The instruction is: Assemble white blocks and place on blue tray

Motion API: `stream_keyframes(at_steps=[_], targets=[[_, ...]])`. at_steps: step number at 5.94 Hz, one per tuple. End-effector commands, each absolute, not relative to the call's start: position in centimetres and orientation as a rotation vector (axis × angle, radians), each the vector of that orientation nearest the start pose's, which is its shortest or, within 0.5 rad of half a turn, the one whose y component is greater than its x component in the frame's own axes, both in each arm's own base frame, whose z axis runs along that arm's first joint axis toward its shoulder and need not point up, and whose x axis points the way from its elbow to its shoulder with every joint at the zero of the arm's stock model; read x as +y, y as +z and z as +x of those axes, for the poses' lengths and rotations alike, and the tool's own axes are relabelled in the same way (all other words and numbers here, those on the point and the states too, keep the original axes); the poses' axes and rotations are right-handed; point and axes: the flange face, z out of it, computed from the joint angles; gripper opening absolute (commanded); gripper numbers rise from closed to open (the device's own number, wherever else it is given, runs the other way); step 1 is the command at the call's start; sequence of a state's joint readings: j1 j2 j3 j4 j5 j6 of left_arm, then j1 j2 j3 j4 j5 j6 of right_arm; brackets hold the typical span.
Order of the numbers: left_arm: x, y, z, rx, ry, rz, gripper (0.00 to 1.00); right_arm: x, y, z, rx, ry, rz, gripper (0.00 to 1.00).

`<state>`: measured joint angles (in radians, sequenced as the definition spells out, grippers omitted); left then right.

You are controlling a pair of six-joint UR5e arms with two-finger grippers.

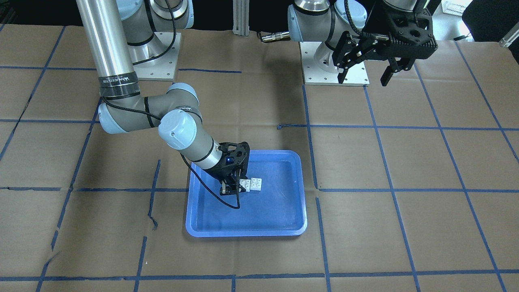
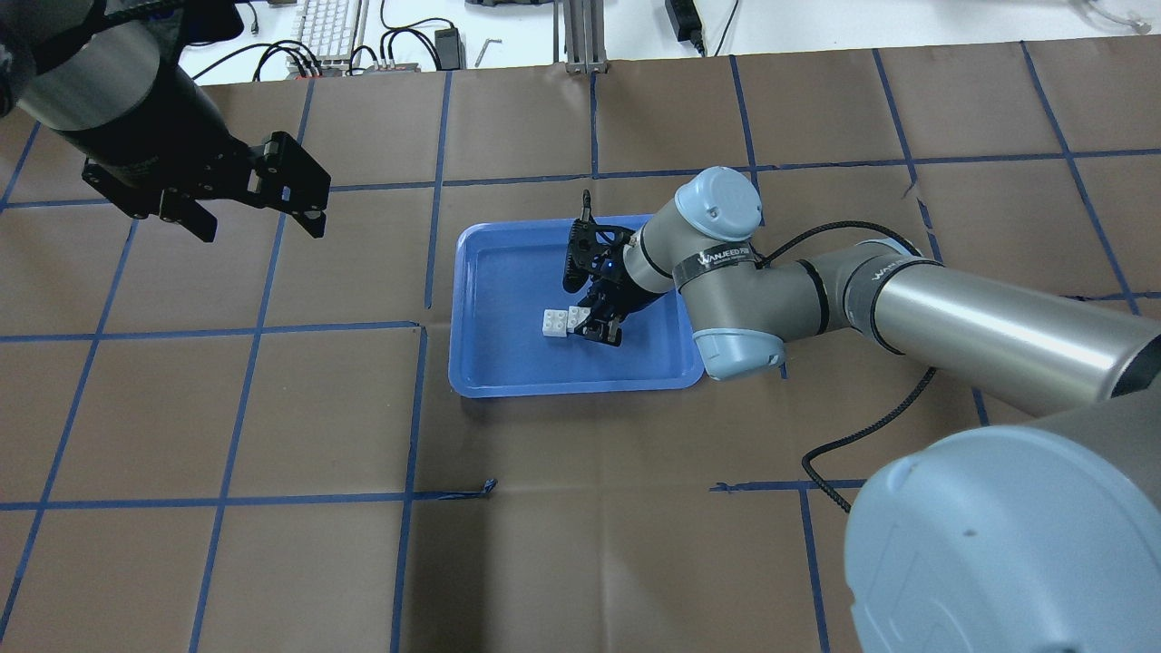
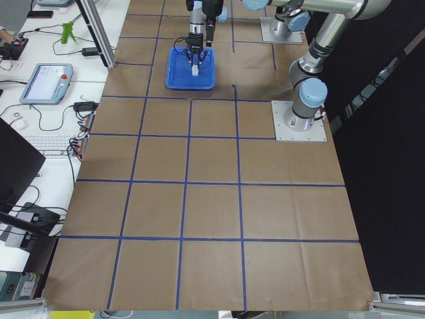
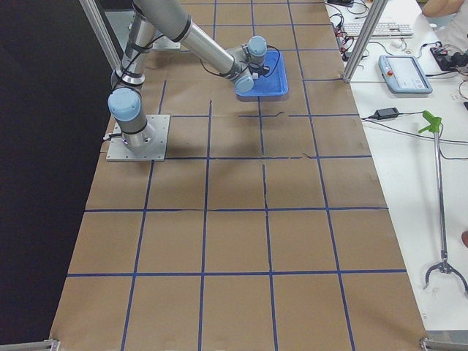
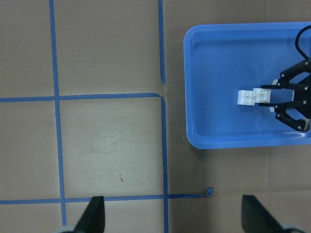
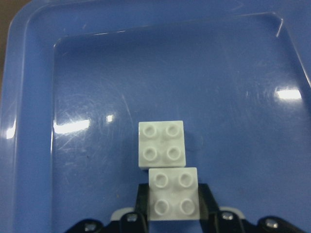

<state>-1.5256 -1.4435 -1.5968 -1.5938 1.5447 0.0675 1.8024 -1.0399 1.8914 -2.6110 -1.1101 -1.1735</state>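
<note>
Two white blocks lie in the blue tray (image 1: 271,209), touching, corner-offset from each other. In the right wrist view the near block (image 6: 173,193) sits between my right gripper's fingers (image 6: 141,196), slightly overlapping the far block's (image 6: 162,144) edge. I cannot tell whether they are joined. My right gripper (image 1: 238,185) is low in the tray (image 2: 508,272), shut on the near block (image 2: 578,316); the far block (image 2: 554,324) is just beyond it. My left gripper (image 2: 258,222) is open and empty, high above the table, far from the tray. The left wrist view shows the blocks (image 5: 253,96) in the tray (image 5: 218,73).
The table is covered in brown paper with a blue tape grid (image 2: 426,326). Both arm bases (image 1: 334,65) stand at the robot's side of the table. The right arm's black cable (image 2: 871,426) loops over the table beside the tray. Keyboard and cables (image 2: 331,27) lie beyond the far edge.
</note>
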Motion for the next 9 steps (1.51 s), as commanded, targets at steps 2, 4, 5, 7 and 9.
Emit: stream_keyframes(at_steps=[2,4,5,7,9], targets=[[-44.9,53.2,-11.5,3.16,-0.126,0.036,0.99,-53.2,16.5,30.8,2.072,-0.53,-1.835,0.63],[-44.9,53.3,-11.5,3.16,-0.126,0.036,0.99,-53.4,16.7,30.8,2.074,-0.539,-1.835,0.95],[-44.9,53.2,-11.5,3.161,-0.123,0.036,0.99,-53.8,17.8,30.9,2.103,-0.559,-1.803,1.0],[-44.9,53.2,-11.5,3.16,-0.126,0.036,0.99,-54.9,21.1,30.8,2.124,-0.567,-1.802,1.0],[-44.9,53.3,-11.5,3.159,-0.128,0.035,0.99,-56.8,27.6,29.6,2.209,-0.381,-1.782,1.0]])
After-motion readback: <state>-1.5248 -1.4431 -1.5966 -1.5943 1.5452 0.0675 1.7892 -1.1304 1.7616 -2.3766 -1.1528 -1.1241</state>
